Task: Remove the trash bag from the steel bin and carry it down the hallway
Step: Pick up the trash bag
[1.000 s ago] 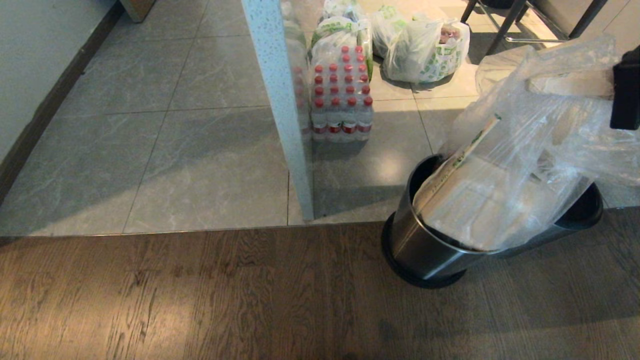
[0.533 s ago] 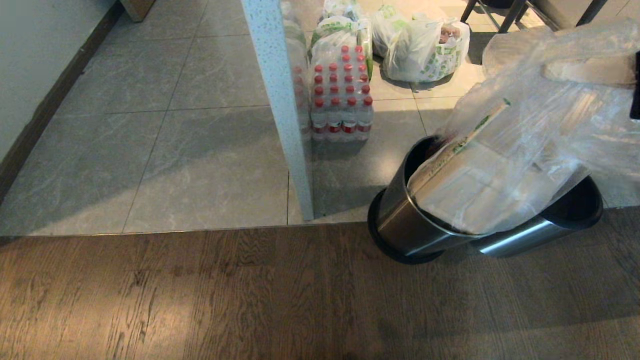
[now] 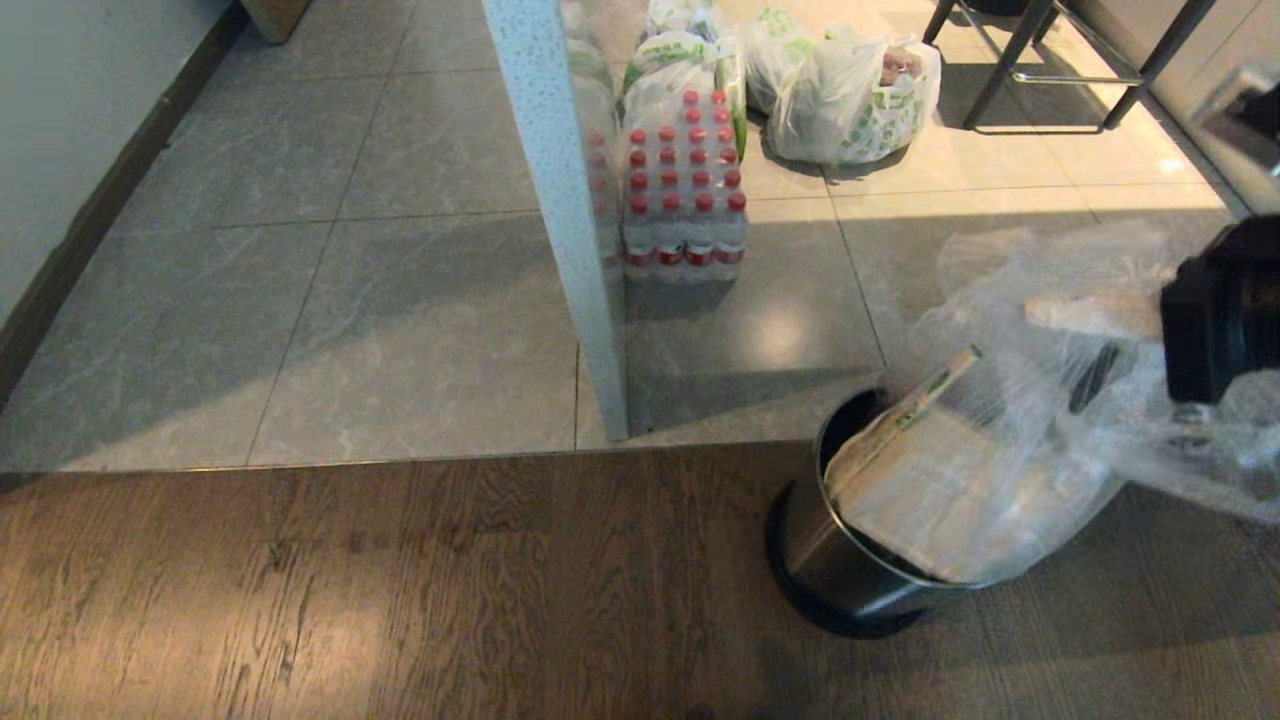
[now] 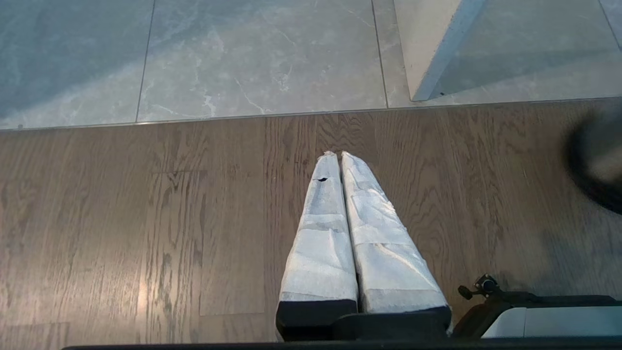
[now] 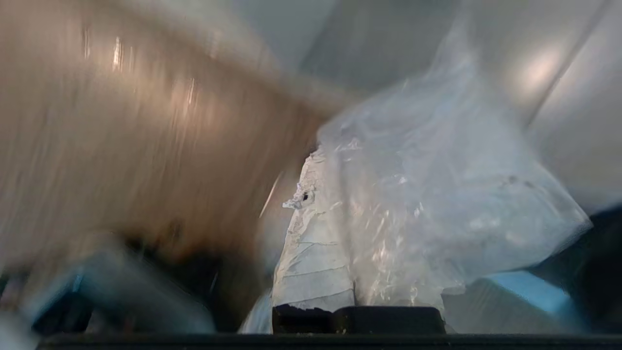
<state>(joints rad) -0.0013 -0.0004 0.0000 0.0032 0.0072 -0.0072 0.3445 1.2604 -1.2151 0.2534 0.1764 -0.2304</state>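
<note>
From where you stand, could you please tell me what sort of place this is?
Probably a home or small office entry beside a kitchen or pantry: grocery bags and a shrink-wrapped pack of water bottles sit on tiled floor, meeting wood flooring with a steel bin.

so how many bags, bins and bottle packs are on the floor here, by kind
thin clear plastic trash bag: 1, partly in the bin
white grocery bags with green print: at least 2; exact count hard to tell
small round brushed-steel bin with black base: 1
shrink-wrapped pack of red-capped bottles: 1
total: at least 5
</note>
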